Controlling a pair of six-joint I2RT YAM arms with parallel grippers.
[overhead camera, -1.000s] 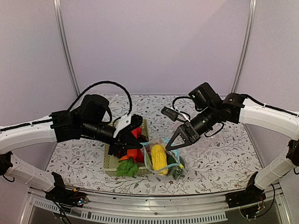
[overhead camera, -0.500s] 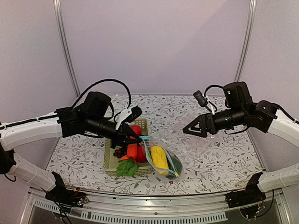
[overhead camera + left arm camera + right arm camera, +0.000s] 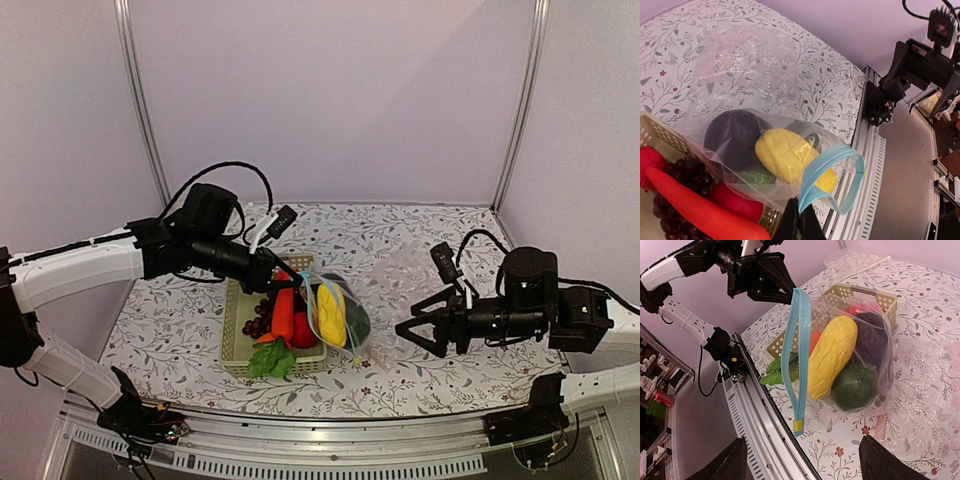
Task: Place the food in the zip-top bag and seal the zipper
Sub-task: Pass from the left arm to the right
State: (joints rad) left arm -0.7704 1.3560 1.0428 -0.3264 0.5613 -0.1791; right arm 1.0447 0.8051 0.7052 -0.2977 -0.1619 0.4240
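Observation:
The clear zip-top bag [image 3: 338,318] hangs by one end of its light-blue zipper [image 3: 832,170] beside the basket, its lower part on the table. Inside it are a yellow corn cob [image 3: 832,355], a purple eggplant [image 3: 871,337] and a dark green vegetable [image 3: 855,385]. My left gripper [image 3: 281,283] is shut on the top end of the zipper [image 3: 797,355], whose two strips hang partly apart, joined at a yellow slider [image 3: 798,426] at the bottom. To the bag's right, my right gripper [image 3: 416,334] stands open and holds nothing. More food lies in the basket: a carrot [image 3: 283,312], grapes [image 3: 259,326] and red fruit [image 3: 303,330].
The pale green mesh basket [image 3: 236,345] sits left of the bag, with green leaves [image 3: 270,358] at its front. A bubbly clear plastic sheet [image 3: 405,270] lies behind and right of the bag. The table's metal front rail [image 3: 760,435] runs just below the bag.
My right gripper opened, let go of the bag and drew back to the right and down. My left gripper pulled toward the far side, and the bag now hangs upright from it.

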